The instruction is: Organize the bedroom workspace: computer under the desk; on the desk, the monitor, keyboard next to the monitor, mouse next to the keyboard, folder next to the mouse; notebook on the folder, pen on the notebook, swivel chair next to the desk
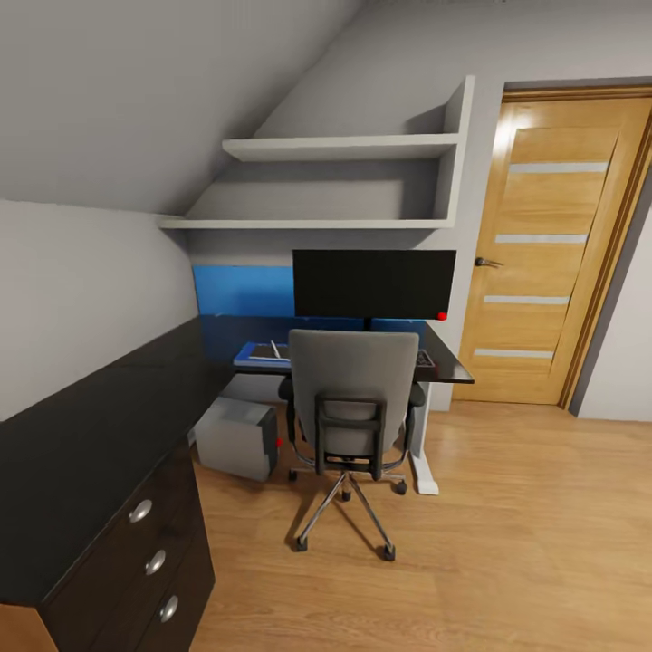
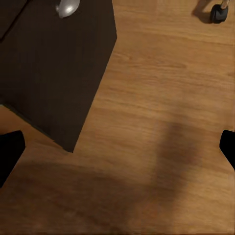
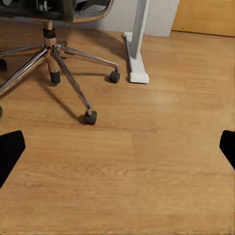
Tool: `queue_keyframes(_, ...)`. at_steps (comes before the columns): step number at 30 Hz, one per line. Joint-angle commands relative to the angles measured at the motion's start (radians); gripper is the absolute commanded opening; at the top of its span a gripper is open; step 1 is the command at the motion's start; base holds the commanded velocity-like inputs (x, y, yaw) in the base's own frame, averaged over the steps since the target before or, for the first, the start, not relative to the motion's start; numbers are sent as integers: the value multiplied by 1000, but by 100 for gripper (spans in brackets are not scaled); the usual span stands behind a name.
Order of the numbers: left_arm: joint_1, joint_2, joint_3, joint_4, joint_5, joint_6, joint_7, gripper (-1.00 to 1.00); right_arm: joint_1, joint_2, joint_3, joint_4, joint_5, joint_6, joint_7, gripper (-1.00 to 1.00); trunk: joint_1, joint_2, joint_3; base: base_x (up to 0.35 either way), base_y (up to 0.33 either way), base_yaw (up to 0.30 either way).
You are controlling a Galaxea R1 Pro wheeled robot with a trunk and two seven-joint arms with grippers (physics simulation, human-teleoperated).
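Head view: 1 L-shaped black table (image 1: 109, 407) runs along the left wall and across the far wall under 2 white shelves (image 1: 344, 147). 3 drawers w/ 3 round silver knobs (image 1: 140, 512) on its near end. 1 monitor (image 1: 373, 282) stands upright on the far section, in front of a blue wall panel (image 1: 243, 290). 1 swivel chair (image 1: 351, 403) is pushed up to the table, back toward camera, hiding the middle of the tabletop. Left of the chair back, 1 blue folder (image 1: 246, 355) lies flat on the table w/ 1 grey notebook (image 1: 268, 350) on top; pen too small to confirm. Right of the chair back, a dark corner of the keyboard (image 1: 425, 359) shows on the table. Mouse not made out. 1 computer (image 1: 235, 438) sits on the wood floor (image 1: 507, 543) under the table, just beside the chair base. 1 wooden door (image 1: 552, 244) at right, closed.

Left wrist view: left pincer (image 2: 117, 147) spread wide, 2 black fingertips (image 2: 10, 149) at the frame edges, nothing between. Below it: floor, drawer-unit corner, 1 knob, 1 castor.

Right wrist view: right pincer (image 3: 117, 147) spread wide, empty, over bare floor. Chrome chair base w/ 4 castors counted, 1 white table leg (image 3: 136, 49) near.
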Motion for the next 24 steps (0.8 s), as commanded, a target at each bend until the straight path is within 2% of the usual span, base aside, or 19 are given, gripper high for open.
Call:
queue_keyframes(1, 36, 0, -10, 0, 2, -78, 7, 100, 14, 6, 9, 2, -8, -14, -2, 100, -4, 7, 4, 0, 0, 91)
queue_keyframes(3, 50, 0, -10, 0, 2, -117, 7, 100, 19, 7, 9, 2, -9, -23, -2, 100, -12, 21, 13, 0, 0, 91)
queue_keyframes(5, 78, 0, -10, 0, 2, -197, 7, 100, 36, 4, 7, 2, -10, -60, -3, 100, -19, 35, 21, 0, 0, 91)
queue_keyframes(9, 105, -4, -13, -1, 1, -245, 5, 100, 77, 1, 4, 2, -11, -60, -3, 100, -35, 63, 39, 0, 0, 90)
queue_keyframes(11, 125, -6, -13, -1, 1, -311, 2, 100, 84, -1, 5, 1, -9, -60, -2, 100, -42, 77, 46, 0, 0, 52)
queue_keyframes(24, 128, -6, -13, -1, 1, -324, 2, 100, 85, 4, 8, 1, -8, -55, 1, 100, -92, 168, 87, 0, 0, 4)
